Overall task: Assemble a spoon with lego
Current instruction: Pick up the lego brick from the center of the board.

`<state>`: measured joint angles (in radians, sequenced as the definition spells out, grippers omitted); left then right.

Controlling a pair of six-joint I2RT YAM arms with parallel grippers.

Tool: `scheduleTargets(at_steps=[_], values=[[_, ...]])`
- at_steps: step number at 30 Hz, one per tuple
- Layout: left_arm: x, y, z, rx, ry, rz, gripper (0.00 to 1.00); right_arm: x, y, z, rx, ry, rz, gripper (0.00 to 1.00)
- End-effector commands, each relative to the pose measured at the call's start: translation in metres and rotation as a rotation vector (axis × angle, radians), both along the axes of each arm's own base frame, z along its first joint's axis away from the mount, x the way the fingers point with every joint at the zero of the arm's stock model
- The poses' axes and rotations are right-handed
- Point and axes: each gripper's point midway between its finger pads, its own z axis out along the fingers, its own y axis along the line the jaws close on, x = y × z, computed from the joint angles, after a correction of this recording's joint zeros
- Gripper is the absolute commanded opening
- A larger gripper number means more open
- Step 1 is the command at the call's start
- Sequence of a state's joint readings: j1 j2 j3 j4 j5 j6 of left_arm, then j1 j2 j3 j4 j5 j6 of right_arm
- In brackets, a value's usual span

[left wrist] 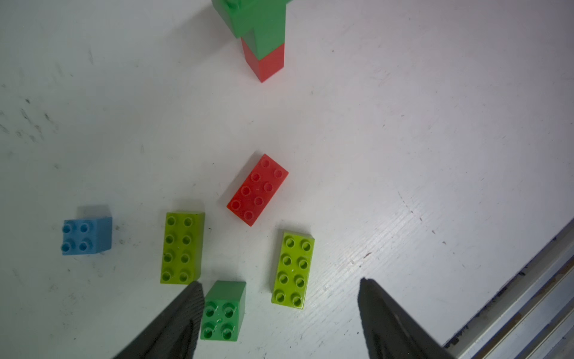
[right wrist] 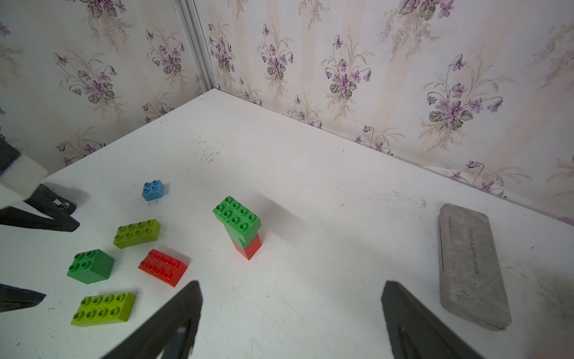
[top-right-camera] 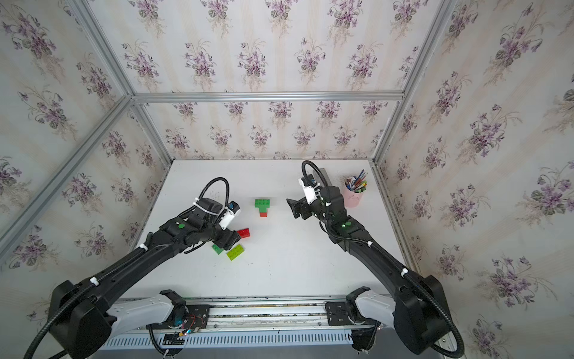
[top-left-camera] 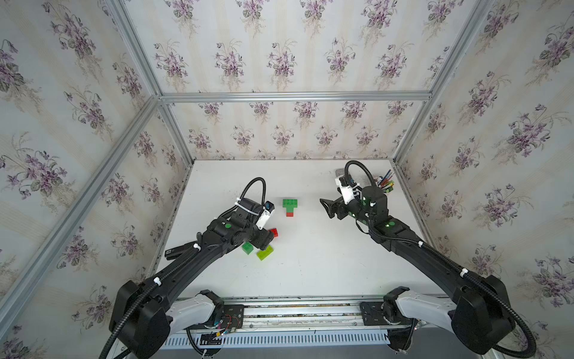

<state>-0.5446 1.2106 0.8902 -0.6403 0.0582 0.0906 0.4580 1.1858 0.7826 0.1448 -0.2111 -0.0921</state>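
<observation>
The spoon's part-built stem (top-left-camera: 289,206) (right wrist: 240,227) stands mid-table: a wide green brick on a small green one on a red one. Loose lego lies left of it: a red 2x4 (left wrist: 257,189), two lime 2x4s (left wrist: 181,247) (left wrist: 293,269), a green 2x2 (left wrist: 223,310) and a light blue 2x2 (left wrist: 85,236). My left gripper (left wrist: 281,284) hangs open just above these. The green 2x2 and one lime brick lie between its fingers, and nothing is gripped. To the stem's right my right gripper (top-left-camera: 326,208) (right wrist: 290,286) stands open and empty.
A grey rectangular block (right wrist: 472,264) lies at the back right. Beside it is a pink cup of pens (top-right-camera: 354,194). Wallpapered walls close in the table on three sides. A metal rail (left wrist: 528,295) runs along the table edge near the left gripper.
</observation>
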Motion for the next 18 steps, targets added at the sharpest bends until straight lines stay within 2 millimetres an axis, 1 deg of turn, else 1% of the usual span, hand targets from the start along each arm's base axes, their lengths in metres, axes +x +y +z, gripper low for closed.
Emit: scheduleTargets(at_steps=[1,3,5,7,8,9,13,16,18], values=[[-0.011,0.002,-0.021,0.078,0.075,0.014,0.78,0.004,0.006,0.005,-0.018,-0.054,0.054,0.92],[-0.015,-0.001,-0.034,0.118,0.11,0.007,0.77,0.007,0.009,0.004,-0.017,-0.052,0.066,0.92],[-0.015,0.0,-0.048,0.168,0.139,0.015,0.75,0.01,0.011,0.004,-0.016,-0.048,0.069,0.92],[-0.015,0.003,-0.057,0.204,0.159,0.025,0.74,0.012,0.013,0.004,-0.015,-0.048,0.069,0.92],[-0.013,0.004,-0.057,0.213,0.152,0.034,0.72,0.013,0.012,0.004,-0.015,-0.048,0.068,0.92],[-0.014,0.005,-0.067,0.244,0.178,0.032,0.71,0.012,0.012,0.003,-0.017,-0.046,0.069,0.92],[-0.013,0.004,-0.078,0.28,0.208,0.027,0.69,0.011,0.012,-0.002,-0.024,-0.032,0.067,0.92],[-0.014,0.003,-0.084,0.304,0.236,0.019,0.63,0.011,0.01,-0.004,-0.03,-0.028,0.061,0.92],[-0.014,0.002,-0.087,0.313,0.247,0.015,0.62,0.01,0.008,-0.005,-0.04,-0.033,0.057,0.92]])
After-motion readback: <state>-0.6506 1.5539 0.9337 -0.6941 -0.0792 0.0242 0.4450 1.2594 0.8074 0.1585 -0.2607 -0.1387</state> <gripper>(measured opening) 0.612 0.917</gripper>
